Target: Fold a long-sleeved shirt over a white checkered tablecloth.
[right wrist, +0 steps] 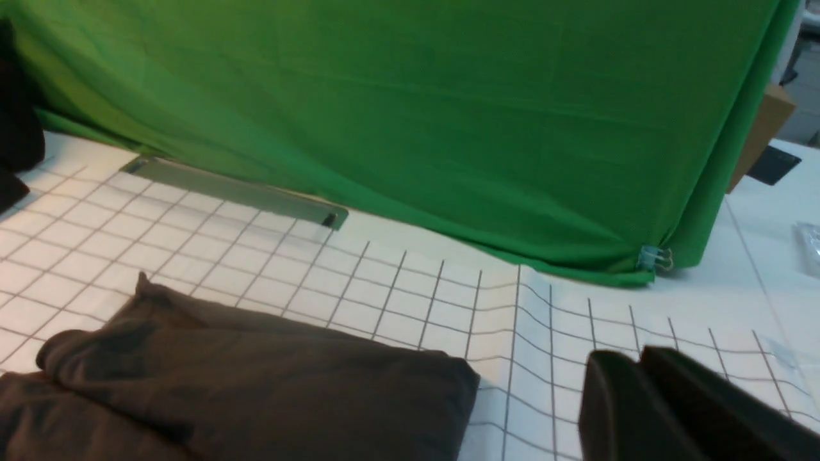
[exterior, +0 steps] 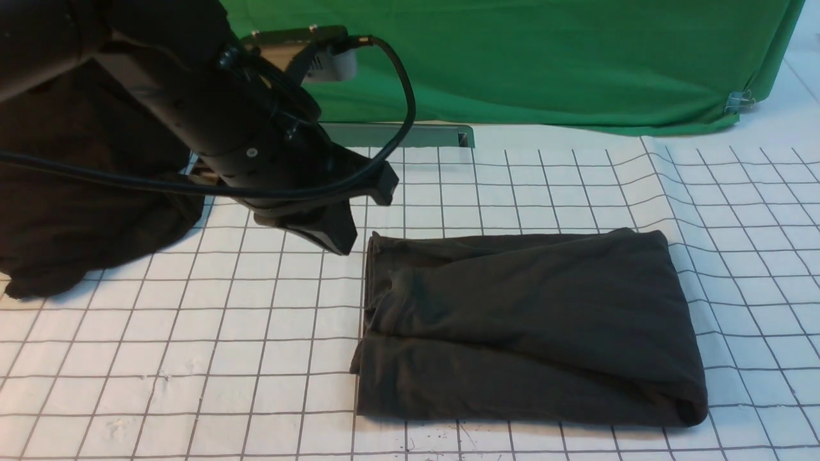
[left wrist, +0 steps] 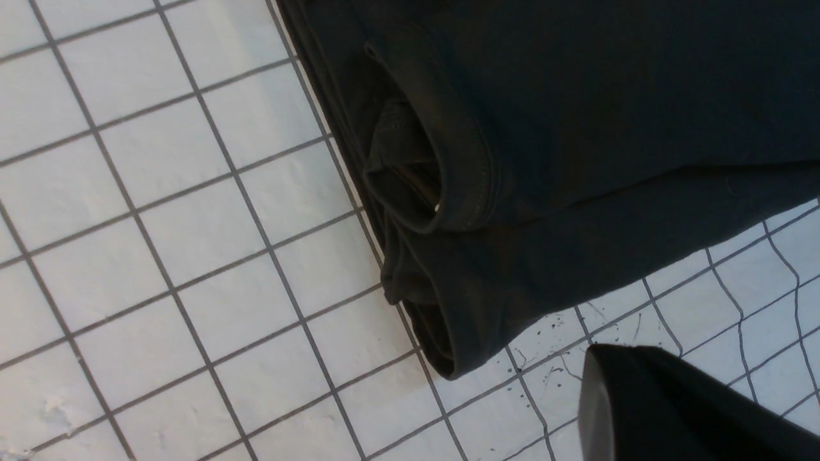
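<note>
The long-sleeved shirt [exterior: 525, 326] lies folded into a thick charcoal rectangle on the white checkered tablecloth [exterior: 192, 358], right of the middle. No print shows on it. My left gripper [exterior: 339, 246] hangs shut and empty well above the cloth, close to the shirt's far left corner and apart from it. In the left wrist view the shut left gripper [left wrist: 615, 351] points at bare tablecloth [left wrist: 160, 256] beside the shirt's [left wrist: 576, 115] layered folded edge. My right gripper [right wrist: 640, 352] is shut with nothing in it, above the tablecloth [right wrist: 397, 294] beside the shirt's [right wrist: 256, 390] right end. It is outside the front view.
A deeper-black plain garment mass [exterior: 70, 198] sits at the far left under my left arm. A green cloth [exterior: 544, 57] hangs along the back, held by a clip [exterior: 740, 99]. A grey metal bar [exterior: 397, 134] lies at its foot. A brown box [right wrist: 765, 128] stands beyond the green cloth.
</note>
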{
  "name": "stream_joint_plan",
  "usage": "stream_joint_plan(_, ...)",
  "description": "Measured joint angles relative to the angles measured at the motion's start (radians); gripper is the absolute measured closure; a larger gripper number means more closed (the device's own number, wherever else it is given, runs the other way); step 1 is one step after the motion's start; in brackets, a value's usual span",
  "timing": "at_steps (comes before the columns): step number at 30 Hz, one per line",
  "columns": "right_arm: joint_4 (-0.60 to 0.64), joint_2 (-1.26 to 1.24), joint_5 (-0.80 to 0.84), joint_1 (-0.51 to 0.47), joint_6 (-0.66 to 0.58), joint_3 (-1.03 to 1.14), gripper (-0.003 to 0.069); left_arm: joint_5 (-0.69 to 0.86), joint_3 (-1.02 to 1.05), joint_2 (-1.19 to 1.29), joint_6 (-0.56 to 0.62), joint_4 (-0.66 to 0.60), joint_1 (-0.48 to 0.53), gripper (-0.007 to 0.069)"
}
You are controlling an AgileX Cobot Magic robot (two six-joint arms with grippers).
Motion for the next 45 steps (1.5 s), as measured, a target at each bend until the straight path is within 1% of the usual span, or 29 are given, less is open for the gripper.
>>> stream_joint_plan(4,0.003,-0.01,-0.099,0.0,0.023,0.079,0.0617,-0.006,0.0,0.0,0.002,0.002,0.0,0.0624)
stream_joint_plan(9,0.003,-0.01,-0.146,0.0,0.033,0.088,0.0611,-0.015,0.0,0.0,0.02,0.009,0.0,0.0624)
stream_joint_plan(17,0.004,-0.01,-0.149,0.0,0.038,0.088,0.0591,-0.035,0.0,0.0,0.042,0.015,0.0,0.0624)
stream_joint_plan(35,0.004,-0.01,-0.155,0.0,0.038,0.106,0.0537,-0.053,0.0,0.0,0.046,0.015,0.0,0.0622)
stream_joint_plan(38,0.004,-0.01,-0.21,0.0,0.038,0.172,0.0532,-0.054,0.0,0.0,0.046,0.015,0.0,0.0622)
stream_joint_plan(40,0.004,-0.033,-0.278,-0.002,0.038,0.252,0.0526,-0.055,0.0,0.0,0.046,0.015,0.0,0.0622)
stream_joint_plan(45,-0.011,-0.128,-0.29,-0.01,0.038,0.394,0.0515,-0.066,0.0,0.0,0.046,0.02,0.0,0.0622)
